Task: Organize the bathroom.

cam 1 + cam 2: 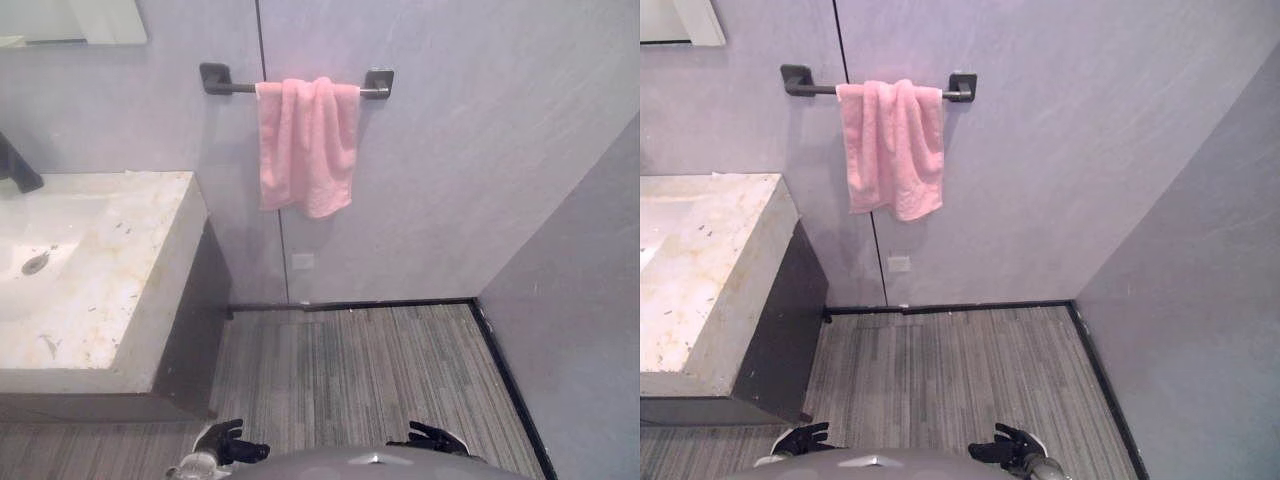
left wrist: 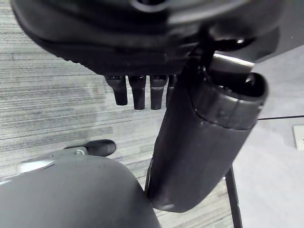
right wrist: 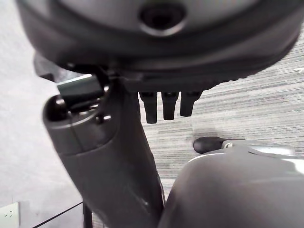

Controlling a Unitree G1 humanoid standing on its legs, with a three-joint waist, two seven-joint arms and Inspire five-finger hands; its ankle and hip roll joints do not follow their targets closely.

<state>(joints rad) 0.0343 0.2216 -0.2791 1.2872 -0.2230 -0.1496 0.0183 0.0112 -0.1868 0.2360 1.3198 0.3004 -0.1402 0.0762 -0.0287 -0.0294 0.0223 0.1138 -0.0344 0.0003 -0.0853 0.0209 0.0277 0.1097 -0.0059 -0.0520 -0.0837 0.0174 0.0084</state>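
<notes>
A pink towel (image 1: 307, 145) hangs bunched over a dark wall rail (image 1: 296, 86), reaching down the grey wall. My left hand (image 1: 232, 441) sits low at the bottom of the left eye view, over the striped floor, far below the towel. My right hand (image 1: 432, 437) is low on the right side, equally far from it. Both hands hold nothing; in the wrist views the left fingers (image 2: 139, 95) and the right fingers (image 3: 164, 107) hang straight over the floor.
A pale stone washbasin counter (image 1: 150, 270) with a drain (image 1: 35, 263) and a dark tap (image 1: 18, 170) juts out on the left. A mirror edge (image 1: 75, 30) is above it. Grey walls close the corner at the right, with a wall socket (image 1: 301, 262) below the towel.
</notes>
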